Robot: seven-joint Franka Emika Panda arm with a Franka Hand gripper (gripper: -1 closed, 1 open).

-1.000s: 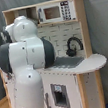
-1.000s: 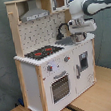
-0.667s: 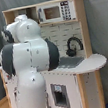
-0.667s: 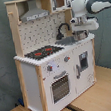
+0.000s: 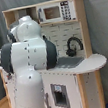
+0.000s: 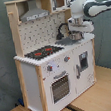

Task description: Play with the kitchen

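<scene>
1. Your end effector (image 6: pixel 76 36) hangs over the sink end of the kitchen (image 6: pixel 54 72), just beside the black faucet (image 6: pixel 63 29); it is clenched.
2. In the second exterior view, your arm (image 6: pixel 93 8) reaches in from the right.
3. The hob (image 6: pixel 43 52) lies left of the sink, under the grey hood (image 6: pixel 34 14).
4. The oven door (image 6: pixel 60 86) sits in the front panel below.
5. The kitchen stands on a wooden tabletop (image 6: pixel 104 92).
6. In the first exterior view, your arm's white body (image 5: pixel 30 69) hides the kitchen's left half.
</scene>
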